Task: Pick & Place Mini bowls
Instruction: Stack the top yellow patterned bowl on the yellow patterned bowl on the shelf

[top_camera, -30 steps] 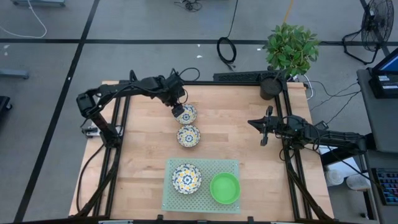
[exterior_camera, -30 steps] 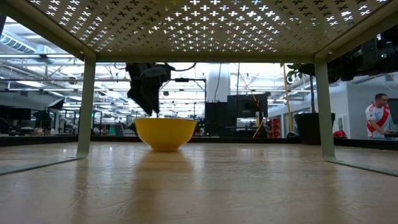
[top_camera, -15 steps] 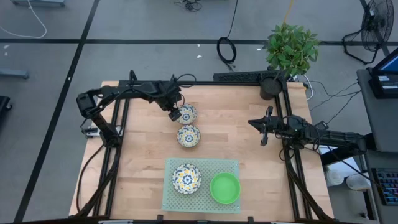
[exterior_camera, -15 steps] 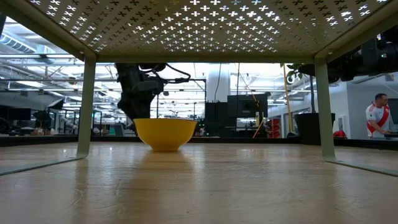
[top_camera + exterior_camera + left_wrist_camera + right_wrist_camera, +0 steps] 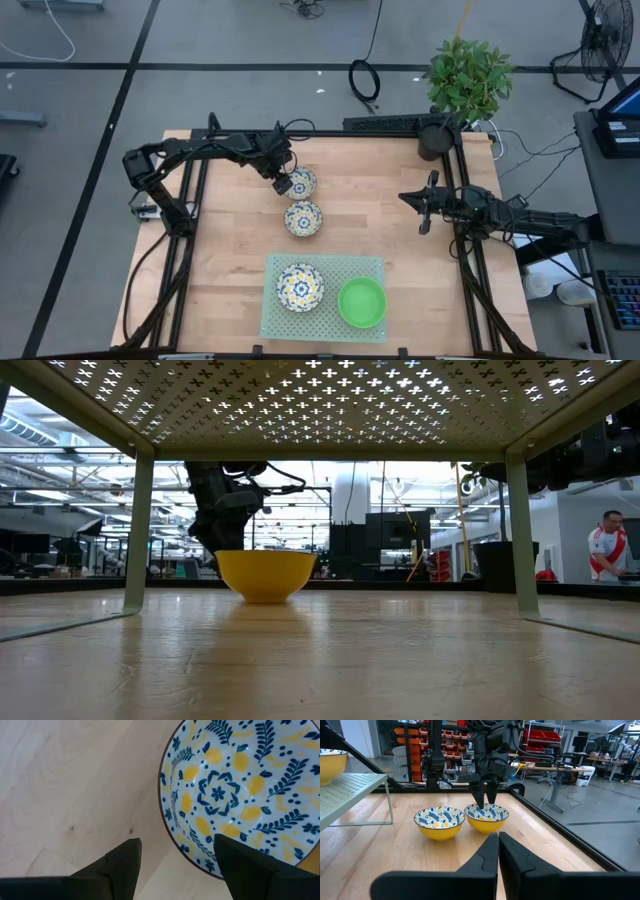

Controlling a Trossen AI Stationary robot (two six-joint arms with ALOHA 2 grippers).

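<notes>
While open, left pincer point(image 5: 175, 862) straddles floral bowl point(image 5: 240, 795) rim beside bare table point(image 5: 65, 785).

We count four mini bowls, all upright. Two floral bowls, blue and yellow inside, yellow outside, sit near each other on bare wood: one point(image 5: 302, 183), one point(image 5: 304, 218). A third floral bowl point(image 5: 299, 286) and a plain green bowl point(image 5: 362, 302) rest side by side on the perforated mat point(image 5: 325, 265).

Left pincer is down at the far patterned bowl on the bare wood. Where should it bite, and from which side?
Take the far patterned bowl by its thin upright rim, from straight above, on the side facing the left arm. The left pincer is open over that edge, one finger over the inside. The neighbouring bowl sits close on another side, so avoid that side.
</notes>
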